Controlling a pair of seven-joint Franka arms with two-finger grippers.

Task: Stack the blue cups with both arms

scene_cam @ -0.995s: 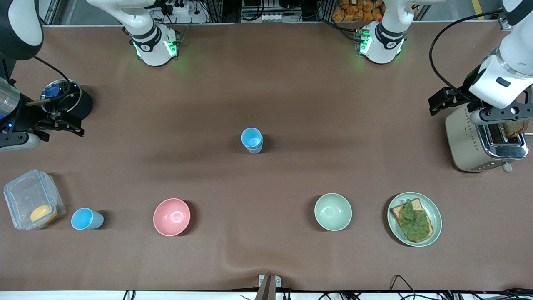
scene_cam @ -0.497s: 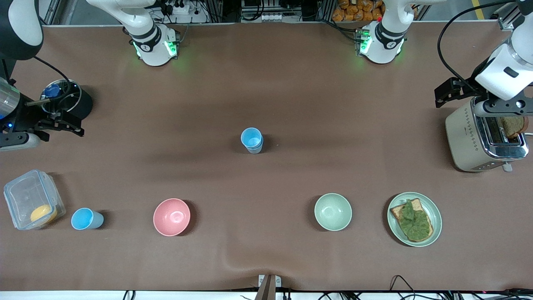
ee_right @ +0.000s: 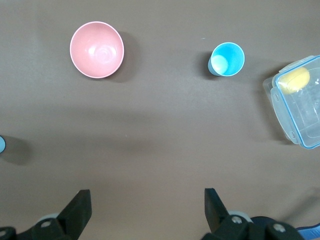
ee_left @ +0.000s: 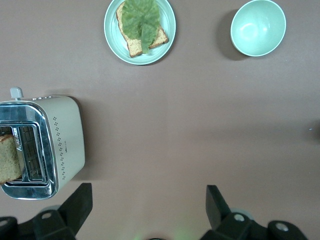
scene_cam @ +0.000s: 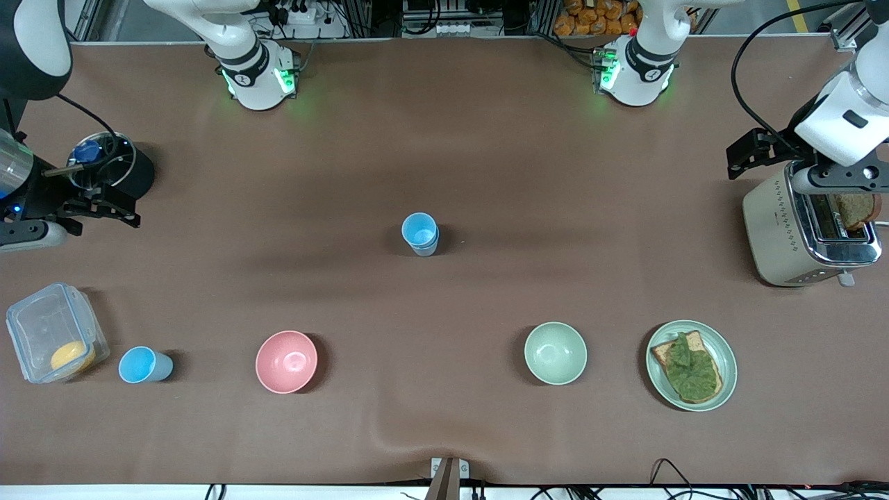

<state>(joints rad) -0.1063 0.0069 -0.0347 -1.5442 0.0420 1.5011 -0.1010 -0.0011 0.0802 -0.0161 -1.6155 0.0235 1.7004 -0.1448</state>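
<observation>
Beside pink bowl [ee_right: 96, 49], single blue cup [ee_right: 227, 59], paler inside

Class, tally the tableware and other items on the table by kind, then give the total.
Blue cups: 3, two stacked mid-table, one beside the container
Bowls: 2, pink and pale green
Plate with toast: 1
Toaster: 1
Clear container: 1
Total: 8
</observation>
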